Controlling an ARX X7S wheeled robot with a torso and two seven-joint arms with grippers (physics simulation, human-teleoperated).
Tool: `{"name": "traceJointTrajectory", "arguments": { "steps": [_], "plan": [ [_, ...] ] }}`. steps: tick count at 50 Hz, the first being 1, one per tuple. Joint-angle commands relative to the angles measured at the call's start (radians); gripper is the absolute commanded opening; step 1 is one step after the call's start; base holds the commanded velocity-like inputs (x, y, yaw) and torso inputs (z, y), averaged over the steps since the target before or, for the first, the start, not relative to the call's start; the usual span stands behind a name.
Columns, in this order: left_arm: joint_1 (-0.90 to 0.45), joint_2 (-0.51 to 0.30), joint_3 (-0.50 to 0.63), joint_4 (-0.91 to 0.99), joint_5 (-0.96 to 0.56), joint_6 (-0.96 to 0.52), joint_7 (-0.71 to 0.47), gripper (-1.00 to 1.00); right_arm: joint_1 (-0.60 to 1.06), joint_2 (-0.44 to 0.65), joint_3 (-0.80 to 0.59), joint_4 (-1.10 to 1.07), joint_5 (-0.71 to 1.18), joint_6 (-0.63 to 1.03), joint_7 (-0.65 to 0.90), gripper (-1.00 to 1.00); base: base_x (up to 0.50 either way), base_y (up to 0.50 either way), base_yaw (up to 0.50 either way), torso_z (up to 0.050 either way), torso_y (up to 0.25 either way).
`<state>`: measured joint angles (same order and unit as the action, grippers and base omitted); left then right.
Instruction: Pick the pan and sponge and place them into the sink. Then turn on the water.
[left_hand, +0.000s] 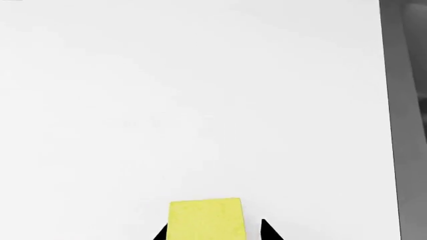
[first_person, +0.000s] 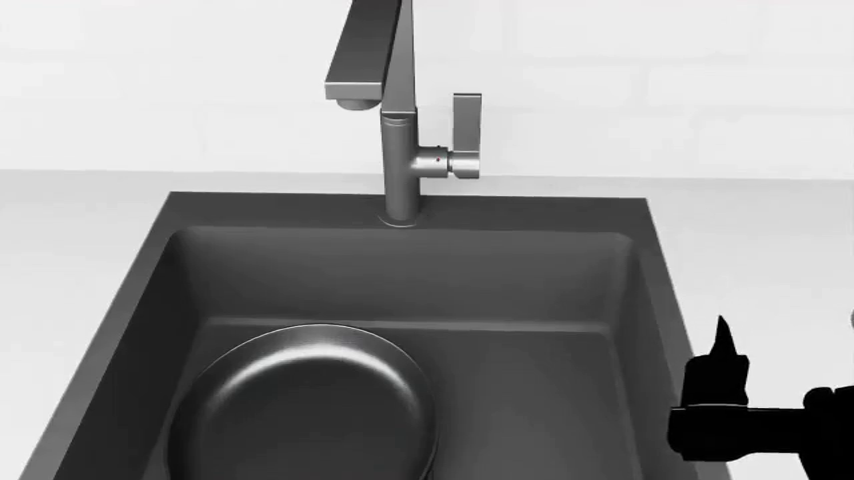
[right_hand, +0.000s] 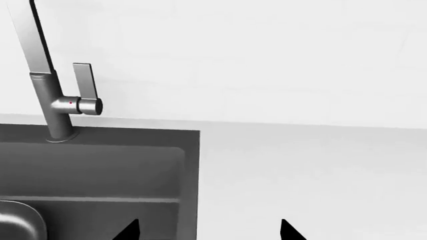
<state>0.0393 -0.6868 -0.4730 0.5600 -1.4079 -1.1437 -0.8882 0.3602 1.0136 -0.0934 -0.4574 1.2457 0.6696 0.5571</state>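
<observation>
The pan (first_person: 304, 405) already lies in the sink (first_person: 627, 300), near left. The sponge (left_hand: 206, 218) sits between my left gripper's (left_hand: 212, 231) parted fingers on the white surface (left_hand: 187, 100): I'd clamp, then carry. Right gripper (right_hand: 208, 231) hovers, fingers apart.

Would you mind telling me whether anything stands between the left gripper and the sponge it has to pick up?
Nothing visible does. In the left wrist view the sponge lies on the bare white counter, already between the two dark fingers of the left gripper. Whether they touch it cannot be told.
</observation>
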Motion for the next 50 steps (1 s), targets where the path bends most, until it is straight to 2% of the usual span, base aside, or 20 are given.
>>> {"name": "traceJointTrajectory", "arguments": {
  "steps": [1, 13, 17, 23, 30, 36, 40, 45, 50],
  "plan": [
    [0.031, 0.018, 0.024, -0.043, 0.044, -0.021, -0.019, -1.00, -0.015, -0.006, 0.015, 0.001, -0.003, -0.006, -0.008, 1.00, 0.00, 0.00, 0.00, 0.000, 0.000],
    [-0.031, -0.017, 0.023, 0.001, -0.040, -0.044, -0.076, -1.00, -0.034, 0.003, 0.033, -0.003, 0.002, -0.016, -0.009, 1.00, 0.00, 0.00, 0.00, 0.000, 0.000],
    [-0.113, -0.047, 0.049, 0.017, -0.123, -0.060, -0.127, -1.00, -0.029, -0.003, 0.026, -0.002, -0.004, -0.016, -0.013, 1.00, 0.00, 0.00, 0.00, 0.000, 0.000],
    [-0.296, -0.071, 0.174, 0.005, -0.202, -0.093, -0.177, -1.00, -0.023, -0.008, 0.021, -0.003, -0.006, -0.017, -0.017, 1.00, 0.00, 0.00, 0.00, 0.000, 0.000],
    [-0.514, -0.009, 0.347, -0.039, -0.239, -0.125, -0.192, -1.00, -0.001, -0.003, 0.019, -0.008, 0.015, 0.000, -0.014, 1.00, 0.00, 0.00, 0.00, 0.000, 0.000],
    [-0.625, 0.060, 0.448, -0.072, -0.214, -0.146, -0.135, -1.00, -0.011, 0.000, 0.025, -0.019, 0.024, -0.003, -0.016, 1.00, 0.00, 0.00, 0.00, 0.000, 0.000],
    [-0.737, 0.091, 0.508, -0.119, -0.229, -0.168, -0.147, -1.00, -0.005, 0.011, 0.034, -0.031, 0.045, 0.003, -0.016, 1.00, 0.00, 0.00, 0.00, 0.000, 0.000],
    [-0.872, 0.169, 0.611, -0.183, -0.176, -0.199, -0.120, -1.00, 0.001, 0.022, 0.036, -0.049, 0.053, 0.011, -0.008, 1.00, 0.00, 0.00, 0.00, 0.000, 0.000],
    [-0.930, 0.227, 0.667, -0.237, -0.120, -0.191, -0.060, -1.00, 0.000, 0.033, 0.047, -0.058, 0.067, 0.014, -0.003, 1.00, 0.00, 0.00, 0.00, 0.000, 0.000]
  ]
}}
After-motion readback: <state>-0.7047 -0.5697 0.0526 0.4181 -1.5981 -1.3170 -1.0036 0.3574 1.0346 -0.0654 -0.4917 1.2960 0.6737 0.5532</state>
